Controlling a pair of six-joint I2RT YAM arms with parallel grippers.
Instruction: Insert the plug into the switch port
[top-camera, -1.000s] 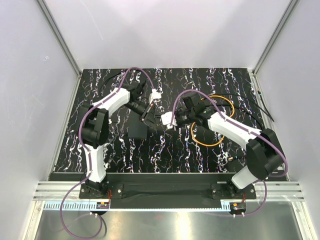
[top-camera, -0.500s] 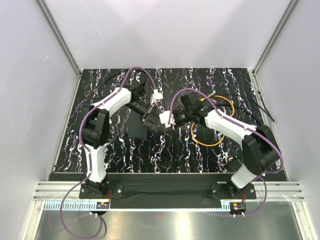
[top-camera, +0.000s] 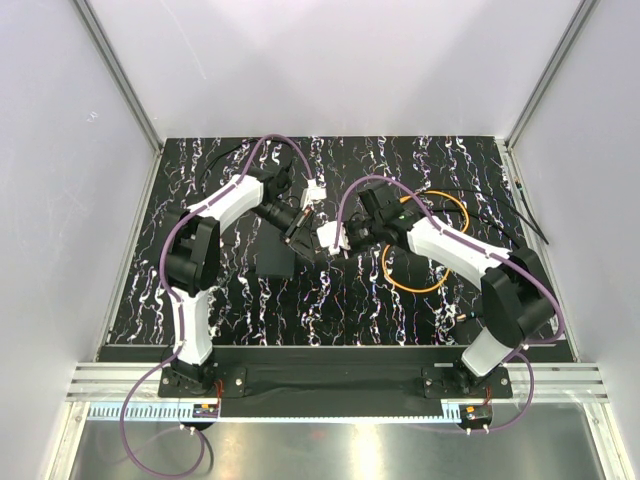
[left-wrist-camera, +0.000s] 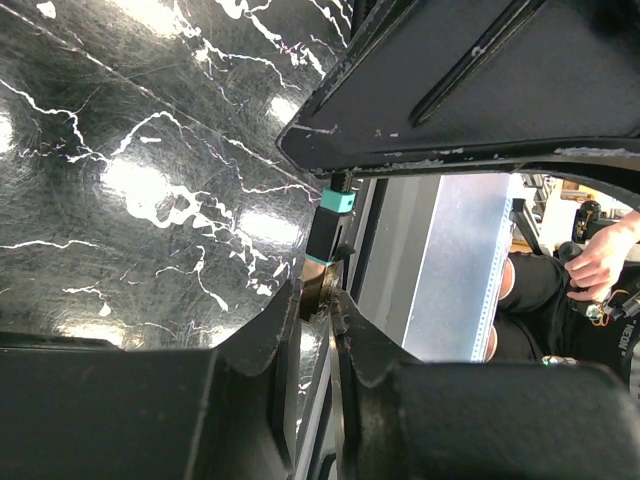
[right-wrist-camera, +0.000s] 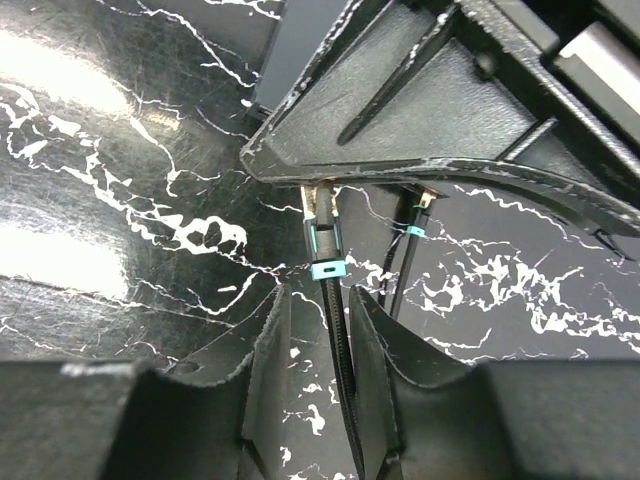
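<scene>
The switch box (top-camera: 275, 258) is a flat black rectangle lying on the table just below my left gripper (top-camera: 299, 232); its port does not show. My left gripper (left-wrist-camera: 318, 296) is shut on the brass tip of a teal-banded connector (left-wrist-camera: 327, 226) on a thin black braided cable (right-wrist-camera: 341, 350). That cable runs between the fingers of my right gripper (right-wrist-camera: 318, 297), which stands open around it just behind the connector (right-wrist-camera: 322, 246). The orange cable (top-camera: 430, 285) lies coiled under my right arm. Its plug is hidden.
Thin black cables (top-camera: 520, 215) trail off the table's right edge. The two grippers face each other tip to tip at the table's middle (top-camera: 318, 240). The table top is glossy black marble pattern (top-camera: 400, 320), with white walls around.
My right gripper has slid a little to the left, closer to the left gripper. The left gripper has kept its hold and place.
</scene>
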